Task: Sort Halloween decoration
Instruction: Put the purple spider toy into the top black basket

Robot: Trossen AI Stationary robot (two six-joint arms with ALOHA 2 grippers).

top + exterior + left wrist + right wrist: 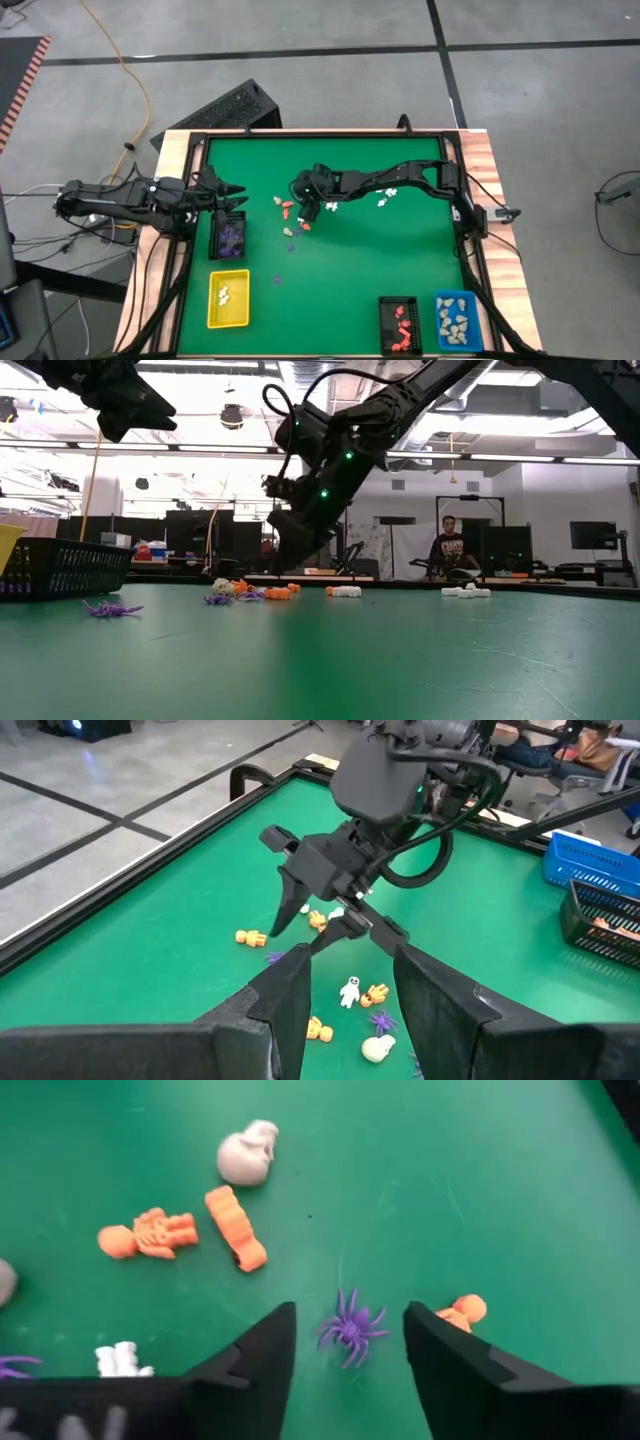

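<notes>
While both arms reach over the green table (330, 290), only the right one is near the loose pile, so the coming move looks like its job. The left gripper (232, 192) hangs at the table's left edge, above the black tray of purple pieces (229, 238), its fingers apart and holding nothing. It sits well apart from the scattered figurines. The right gripper (348, 1345) is over the middle of the table, pointing down with its fingers apart and empty. Directly between those fingers (262, 1350) lies a purple spider (350, 1325), flat on the felt and touching neither pad. It is roughly round with legs splayed all around, so it has no real long axis to line up with. Just beside the right-hand finger lies a small orange piece (458, 1312). Farther ahead lie an orange skeleton (150, 1235), an orange slab-like piece (236, 1227) and a cream skull (246, 1156).
</notes>
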